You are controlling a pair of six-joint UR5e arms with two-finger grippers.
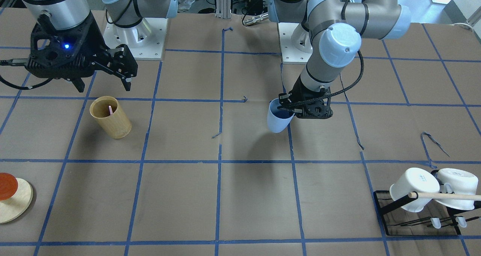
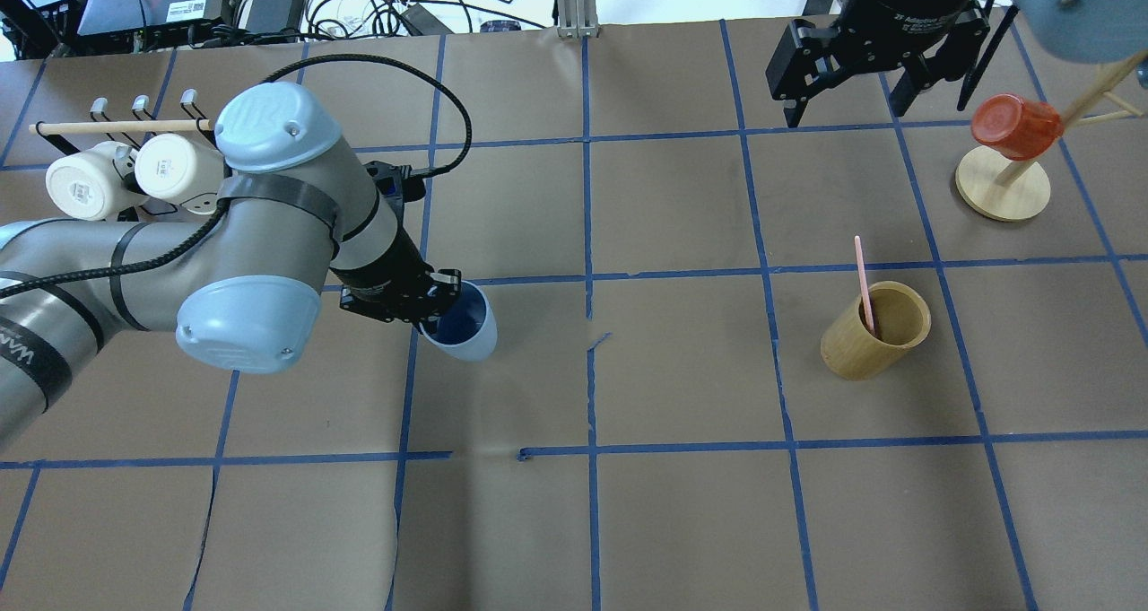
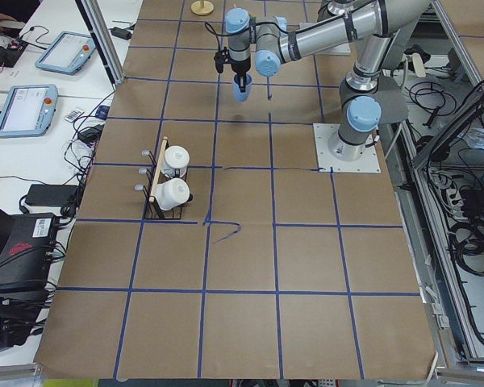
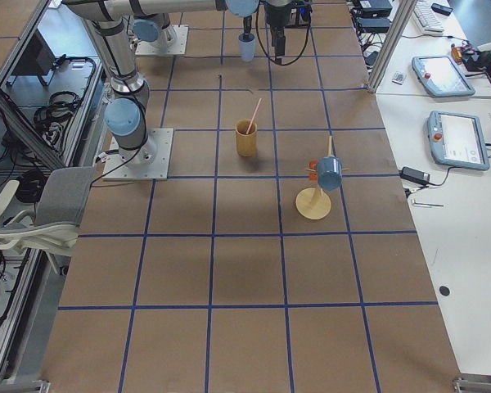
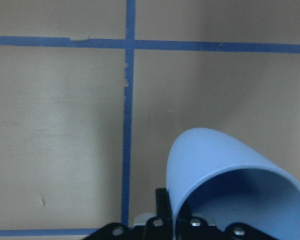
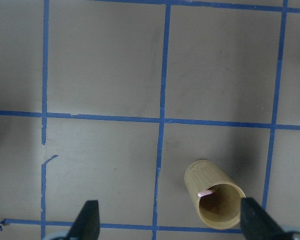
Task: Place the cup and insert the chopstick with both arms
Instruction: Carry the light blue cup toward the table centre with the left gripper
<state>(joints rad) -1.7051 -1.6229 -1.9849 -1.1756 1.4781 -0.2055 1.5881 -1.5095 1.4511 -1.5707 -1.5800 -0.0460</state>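
Note:
My left gripper [image 1: 286, 106] is shut on the rim of the light-blue cup [image 1: 277, 120] and holds it about upright above the table, just left of the middle [image 2: 466, 328]. The cup fills the lower right of the left wrist view [image 5: 225, 170]. One pale-pink chopstick [image 2: 862, 274] stands in a tan bamboo cylinder [image 2: 874, 333] on the right side of the table. My right gripper [image 2: 843, 109] is open and empty, high above the far right of the table. In the right wrist view its fingertips [image 6: 87, 220] frame the cylinder [image 6: 215, 200] below.
A black rack [image 2: 193, 203] with two white mugs [image 2: 175, 167] and a wooden dowel [image 2: 117, 127] stands at the far left. A wooden stand [image 2: 1003, 189] with a red cup [image 2: 1015, 126] is at the far right. Blue tape lines grid the brown table.

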